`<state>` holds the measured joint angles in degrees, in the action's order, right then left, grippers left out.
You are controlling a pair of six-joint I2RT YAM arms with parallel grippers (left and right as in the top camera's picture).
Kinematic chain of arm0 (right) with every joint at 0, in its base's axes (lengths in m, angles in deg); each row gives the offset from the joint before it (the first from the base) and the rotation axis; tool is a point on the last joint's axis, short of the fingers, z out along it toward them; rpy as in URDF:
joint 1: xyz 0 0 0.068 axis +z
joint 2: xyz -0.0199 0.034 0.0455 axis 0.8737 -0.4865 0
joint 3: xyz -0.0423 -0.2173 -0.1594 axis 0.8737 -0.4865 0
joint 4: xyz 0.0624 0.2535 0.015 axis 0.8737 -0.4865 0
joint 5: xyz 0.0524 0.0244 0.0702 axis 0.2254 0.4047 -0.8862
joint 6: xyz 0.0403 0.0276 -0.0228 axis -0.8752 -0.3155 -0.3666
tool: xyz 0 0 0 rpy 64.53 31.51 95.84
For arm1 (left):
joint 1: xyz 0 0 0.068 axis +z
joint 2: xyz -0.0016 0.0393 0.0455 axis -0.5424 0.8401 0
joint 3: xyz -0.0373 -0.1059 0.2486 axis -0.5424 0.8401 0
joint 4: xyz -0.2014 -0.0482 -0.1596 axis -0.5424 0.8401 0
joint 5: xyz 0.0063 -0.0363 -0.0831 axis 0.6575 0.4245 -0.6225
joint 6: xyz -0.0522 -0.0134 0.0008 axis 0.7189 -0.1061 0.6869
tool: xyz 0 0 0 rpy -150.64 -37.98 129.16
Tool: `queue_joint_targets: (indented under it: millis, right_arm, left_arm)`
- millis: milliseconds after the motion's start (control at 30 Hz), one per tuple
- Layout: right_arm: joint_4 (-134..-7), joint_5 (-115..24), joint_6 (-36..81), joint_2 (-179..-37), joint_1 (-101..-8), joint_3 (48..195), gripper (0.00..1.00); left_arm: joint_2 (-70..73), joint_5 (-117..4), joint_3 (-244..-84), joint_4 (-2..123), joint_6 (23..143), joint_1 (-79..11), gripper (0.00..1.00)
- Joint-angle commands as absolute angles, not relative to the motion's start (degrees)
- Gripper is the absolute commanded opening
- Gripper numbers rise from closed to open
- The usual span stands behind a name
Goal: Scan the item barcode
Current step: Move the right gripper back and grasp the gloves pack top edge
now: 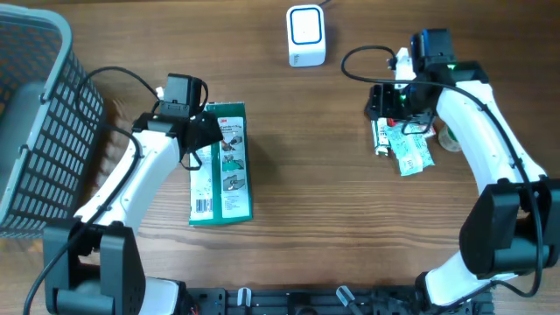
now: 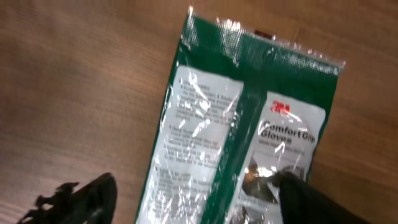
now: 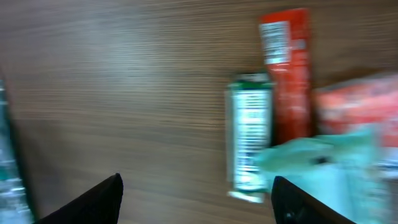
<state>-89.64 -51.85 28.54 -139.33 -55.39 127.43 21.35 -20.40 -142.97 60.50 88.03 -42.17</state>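
Note:
A green and white pack of gloves [image 1: 223, 166] lies flat on the wooden table, with a barcode [image 1: 203, 207] at its near left corner. My left gripper [image 1: 201, 131] hovers over the pack's far end. In the left wrist view the gloves pack [image 2: 249, 112] fills about half the frame and the left gripper [image 2: 194, 180] is open. One finger is over the wood and the other over the pack's right half. The white scanner [image 1: 306, 35] stands at the back centre. My right gripper [image 1: 395, 103] is open over the left edge of a pile of small packets.
A grey mesh basket [image 1: 35, 114] stands at the left edge. At the right lie a green-white stick pack [image 3: 249, 137], a red stick pack [image 3: 286, 68] and a teal packet [image 3: 323, 162], blurred. A cable [image 1: 363, 54] loops near the right arm.

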Motion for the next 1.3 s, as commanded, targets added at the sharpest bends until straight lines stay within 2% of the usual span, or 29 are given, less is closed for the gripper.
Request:
queue_joint_targets:
  millis: [0, 267, 433, 600, 867, 1067, 1267]
  right_arm:
    - [-88.6, -57.5, 24.4, -139.9, -52.0, 127.0, 0.77]
    - [-87.2, -57.5, 24.5, -139.9, -46.1, 127.0, 0.80]
    - [-87.9, -57.5, 24.4, -139.9, -44.0, 127.0, 0.80]
    - [-89.0, -57.6, 24.4, -139.9, -43.9, 126.9, 0.85]
    - [-89.2, -62.8, 22.9, -140.0, -43.9, 126.6, 0.86]
    - [-87.9, -63.4, 19.2, -140.6, -43.2, 126.5, 0.86]
    - [-85.2, -63.2, 14.9, -145.7, -41.4, 126.5, 0.86]
  left_arm:
    - [23.5, -18.0, -140.3, 58.6, 89.2, -42.3, 0.74]
    - [31.0, -21.5, -139.6, 56.6, 89.1, -42.3, 0.76]
    - [31.7, -36.3, -139.6, 56.6, 87.8, -42.4, 0.77]
    - [31.7, -47.1, -139.6, 56.6, 84.4, -43.9, 0.77]
    - [29.2, -47.0, -141.9, 56.7, 84.6, -45.7, 0.77]
    - [24.9, -37.7, -144.3, 63.4, 87.1, -45.4, 0.65]
    - [26.9, -36.4, -142.8, 70.1, 87.6, -45.6, 0.62]
